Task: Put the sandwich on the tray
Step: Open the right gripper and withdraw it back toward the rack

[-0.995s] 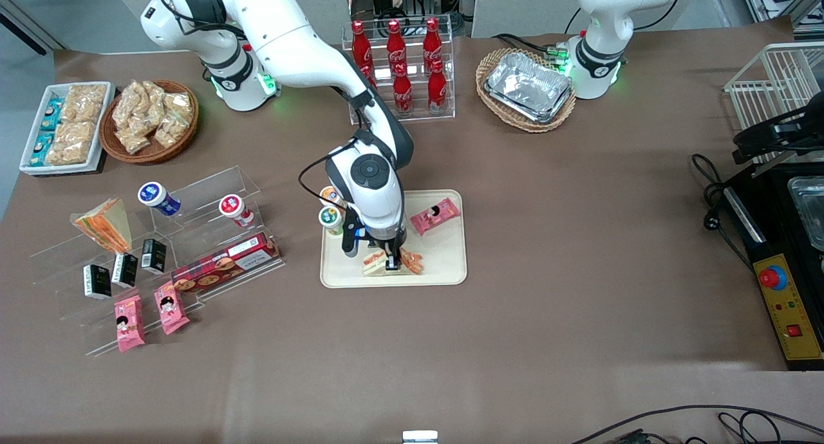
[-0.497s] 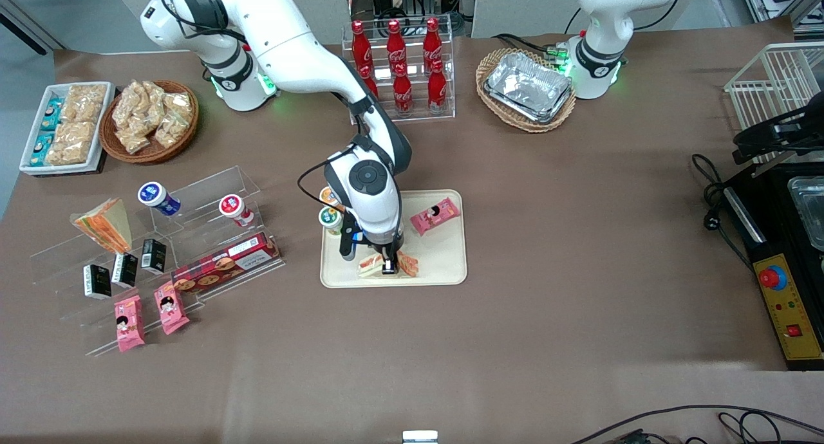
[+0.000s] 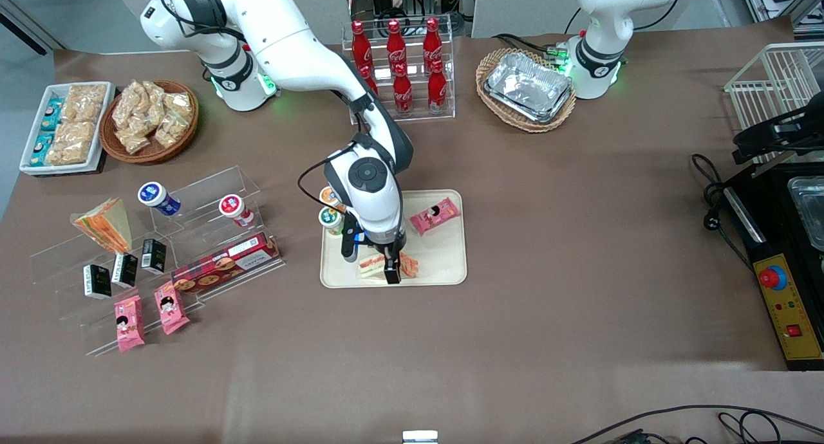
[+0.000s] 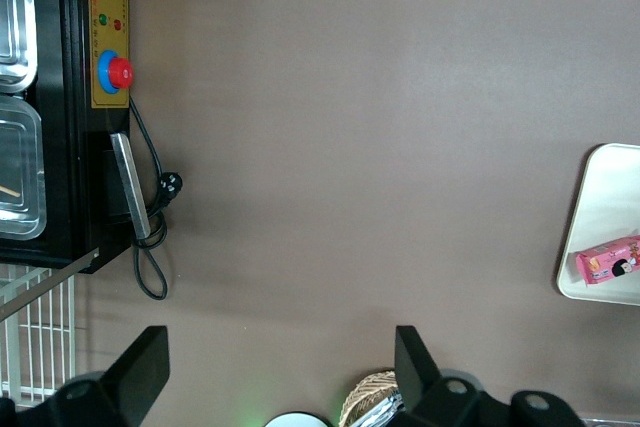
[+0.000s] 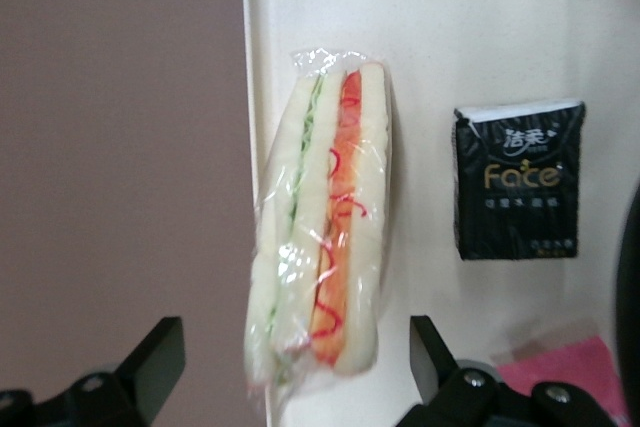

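Pincer (image 3: 391, 271) hangs just above the sandwich (image 3: 380, 266), its fingers spread apart with one on either side of the wedge and nothing gripped between them, as the right wrist view shows. That sandwich (image 5: 322, 224) lies on the tray (image 3: 444, 267), at the edge of the tray nearest the front camera, its wrapped cut edge with red and white filling turned up toward the wrist. Judged from this, the placing itself is done and the release is the step in hand; the next move calls for a straight lift of the pincer clear of the wrap, so that neither finger drags the wedge off the low rim onto the desk (image 3: 547, 238). Also on the tray are a small black packet (image 5: 517, 179) just beside the sandwich, a pink snack pack (image 3: 435, 215) farther from the front camera, and two round-lidded cups (image 3: 330, 208) at the tray's edge toward the working arm's end. Little stands in the way of a lift; the black packet is the closest thing a sideways drift could nudge. Well apart from the tray, toward the working arm's end, a clear display rack (image 3: 199, 219) holds an orange-striped sandwich (image 3: 104, 224).
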You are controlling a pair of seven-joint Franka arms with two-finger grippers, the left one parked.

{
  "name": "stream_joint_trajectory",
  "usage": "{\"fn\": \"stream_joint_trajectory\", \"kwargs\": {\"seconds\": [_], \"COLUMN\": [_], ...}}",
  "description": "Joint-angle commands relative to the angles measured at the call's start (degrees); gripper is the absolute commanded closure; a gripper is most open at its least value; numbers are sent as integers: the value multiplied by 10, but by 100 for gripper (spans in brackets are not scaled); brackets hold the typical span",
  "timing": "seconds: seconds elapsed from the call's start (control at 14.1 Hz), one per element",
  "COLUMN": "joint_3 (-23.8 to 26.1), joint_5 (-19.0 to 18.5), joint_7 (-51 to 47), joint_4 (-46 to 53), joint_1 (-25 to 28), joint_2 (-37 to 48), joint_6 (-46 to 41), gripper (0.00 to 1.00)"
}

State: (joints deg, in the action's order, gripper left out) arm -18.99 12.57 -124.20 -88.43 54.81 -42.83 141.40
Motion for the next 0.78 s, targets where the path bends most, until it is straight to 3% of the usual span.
{"fn": "stream_joint_trajectory", "kwargs": {"seconds": [0.0,0.36,0.71], "joint_3": [2,-9,-15], "joint_5": [23,30,20], "joint_7": [62,294,543], "joint_4": [0,1,0], "joint_1": [-7,-37,-131], "joint_2": [69,167,242], "joint_6": [-101,-289,-418], "gripper": [0,0,0]}}
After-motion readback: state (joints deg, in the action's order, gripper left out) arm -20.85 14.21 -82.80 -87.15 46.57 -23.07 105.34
